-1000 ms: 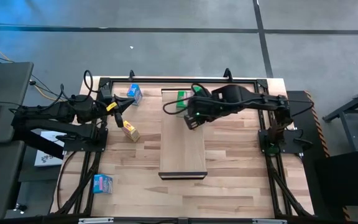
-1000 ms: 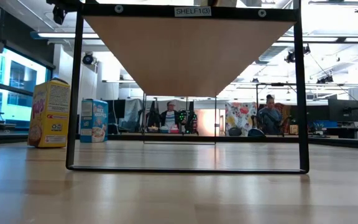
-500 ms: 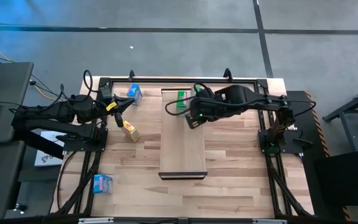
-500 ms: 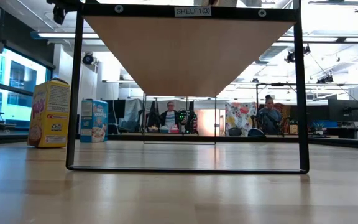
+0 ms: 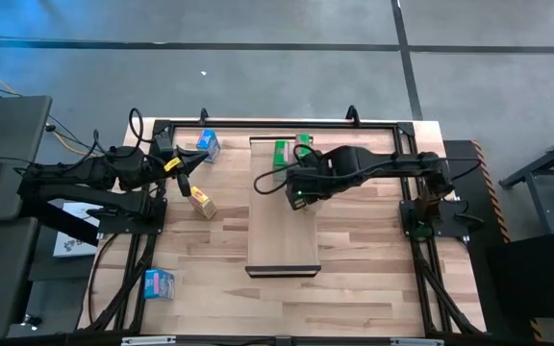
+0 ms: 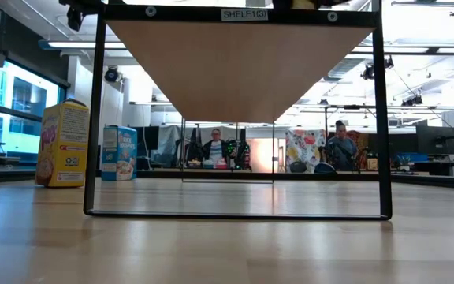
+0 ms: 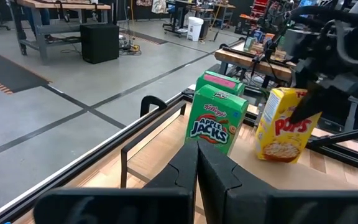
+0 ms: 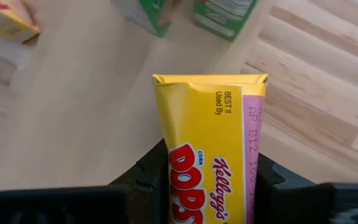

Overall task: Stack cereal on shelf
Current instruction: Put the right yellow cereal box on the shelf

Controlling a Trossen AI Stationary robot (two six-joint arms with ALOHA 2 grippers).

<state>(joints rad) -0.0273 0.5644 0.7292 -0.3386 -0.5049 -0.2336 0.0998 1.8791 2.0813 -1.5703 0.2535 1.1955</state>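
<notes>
My right gripper [image 5: 299,190] is shut on a yellow cereal box [image 8: 211,155] above the far half of the light-wood shelf [image 5: 282,231]. Two green boxes [image 5: 282,152] [image 5: 303,144] stand at the shelf's far end; the left wrist view shows them [image 7: 216,118] beside the held yellow box [image 7: 279,130]. A second yellow box [image 5: 200,202] and a blue box [image 5: 208,144] rest on the table to the shelf's left. Another blue box [image 5: 159,283] lies near the front left corner. My left gripper [image 7: 197,168] is shut and waits at the table's left. My right gripper pinches the yellow box between its two fingers [image 8: 151,171], one on each side of the box. The box's free end [image 8: 210,81] points away from the fingers, down toward the shelf. Whether that end touches the shelf, I cannot tell.
The shelf is a raised plank on a black frame [image 6: 93,118]. In the low view the yellow box [image 6: 61,143] and the blue box [image 6: 119,153] stand left of the frame. The shelf's near half [image 5: 282,250] is bare. People sit in the room far behind the table.
My right arm has swung a little toward the near edge over the shelf, carrying the yellow box with it. The second green box at the far end, covered by the arm before, now shows.
</notes>
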